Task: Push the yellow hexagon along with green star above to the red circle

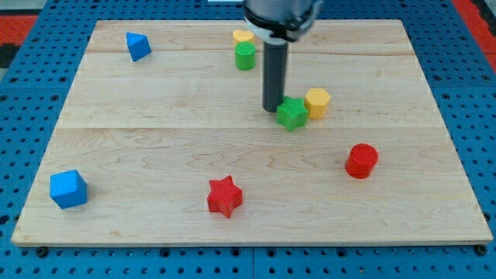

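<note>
The yellow hexagon (pixel 318 102) sits right of the board's middle, touching the green star (pixel 292 114) at its lower left. The red circle (pixel 361 161) lies toward the view's lower right of them, apart from both. My tip (pixel 272 108) rests on the board just left of the green star, touching or nearly touching it. The dark rod rises from there to the arm at the view's top.
A green cylinder (pixel 245 56) and a yellow heart (pixel 243 36) sit together near the top middle. A blue triangle (pixel 138 46) is at top left, a blue cube (pixel 68 189) at bottom left, a red star (pixel 225 195) at bottom middle. The wooden board (pixel 155 132) ends on blue pegboard.
</note>
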`<control>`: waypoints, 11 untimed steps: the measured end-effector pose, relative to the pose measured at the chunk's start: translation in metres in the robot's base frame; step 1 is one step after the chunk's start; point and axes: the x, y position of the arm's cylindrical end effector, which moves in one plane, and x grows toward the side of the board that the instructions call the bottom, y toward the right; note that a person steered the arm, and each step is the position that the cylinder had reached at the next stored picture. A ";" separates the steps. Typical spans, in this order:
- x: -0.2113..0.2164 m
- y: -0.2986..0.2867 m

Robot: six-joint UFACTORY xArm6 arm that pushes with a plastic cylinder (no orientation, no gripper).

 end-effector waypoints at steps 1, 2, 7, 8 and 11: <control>0.008 -0.006; 0.043 -0.031; 0.021 0.010; 0.003 0.015; -0.032 0.106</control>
